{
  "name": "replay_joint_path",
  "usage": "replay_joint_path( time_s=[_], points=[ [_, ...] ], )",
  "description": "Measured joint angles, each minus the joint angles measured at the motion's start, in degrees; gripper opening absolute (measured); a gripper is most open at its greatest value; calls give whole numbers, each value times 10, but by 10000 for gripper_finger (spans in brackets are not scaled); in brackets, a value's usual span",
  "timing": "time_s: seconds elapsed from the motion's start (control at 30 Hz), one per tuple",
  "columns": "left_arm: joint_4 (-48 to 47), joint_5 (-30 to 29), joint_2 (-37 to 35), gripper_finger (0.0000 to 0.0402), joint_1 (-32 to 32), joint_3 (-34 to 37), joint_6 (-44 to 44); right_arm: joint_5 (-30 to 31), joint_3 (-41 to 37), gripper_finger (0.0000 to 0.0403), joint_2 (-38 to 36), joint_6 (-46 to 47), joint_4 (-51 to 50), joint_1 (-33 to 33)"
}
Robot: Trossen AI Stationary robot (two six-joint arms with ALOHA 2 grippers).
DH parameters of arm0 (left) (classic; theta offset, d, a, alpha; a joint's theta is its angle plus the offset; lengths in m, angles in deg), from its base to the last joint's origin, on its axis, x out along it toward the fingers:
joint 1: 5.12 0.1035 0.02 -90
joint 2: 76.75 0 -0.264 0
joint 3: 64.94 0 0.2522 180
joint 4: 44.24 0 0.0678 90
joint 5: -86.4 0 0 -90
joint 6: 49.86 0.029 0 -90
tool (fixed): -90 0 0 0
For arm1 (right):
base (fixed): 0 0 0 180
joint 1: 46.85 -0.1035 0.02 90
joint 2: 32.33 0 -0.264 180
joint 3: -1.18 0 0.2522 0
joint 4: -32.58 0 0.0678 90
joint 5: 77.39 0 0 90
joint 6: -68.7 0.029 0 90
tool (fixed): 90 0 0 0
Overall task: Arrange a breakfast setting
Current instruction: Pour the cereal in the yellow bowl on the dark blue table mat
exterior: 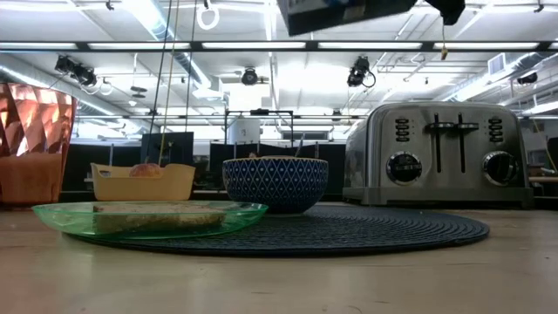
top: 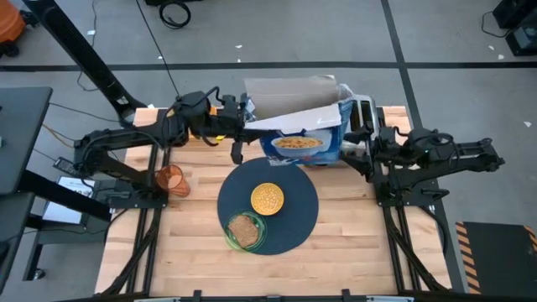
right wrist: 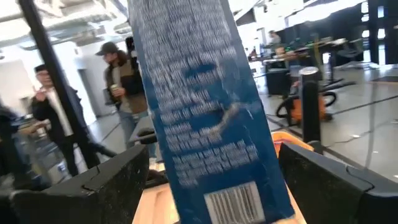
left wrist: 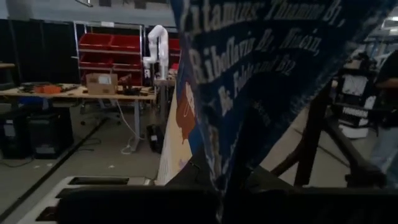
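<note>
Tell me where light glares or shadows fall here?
Low view: ceiling lights glare, and the toaster and orange tumbler shine with reflections. Left wrist view: the cereal box looms near, its face in shadow. High view: even light, faint shadows.

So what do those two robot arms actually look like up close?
Both arms are dark, jointed metal. The left arm has thin cables trailing off. The right arm looks all black. The right gripper ends in two flat, dark, blocky fingers.

mat [top: 289, 210]: round, dark | bowl [top: 267, 198]: centred | toast plate [top: 245, 231]: mat edge
</note>
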Motion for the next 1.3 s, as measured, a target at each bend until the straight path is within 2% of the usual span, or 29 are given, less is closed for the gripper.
replay_joint_path(
  time_s=[0.4,0.5,0.77,1.0,1.3],
  points=[
    [-182,44,-19,4,58,3,97,31,60,357,23,-15,-35,0],
    [-178,66,-36,4,80,50,110,42,76,356,36,-14,-34,0],
    [-68,161,-97,4,150,230,116,50,137,356,116,-28,-45,2],
    [6,210,-102,4,204,336,144,26,265,354,248,-62,-150,34],
    [12,218,-102,4,235,372,213,-63,501,332,420,-128,-418,86]
  ],
)
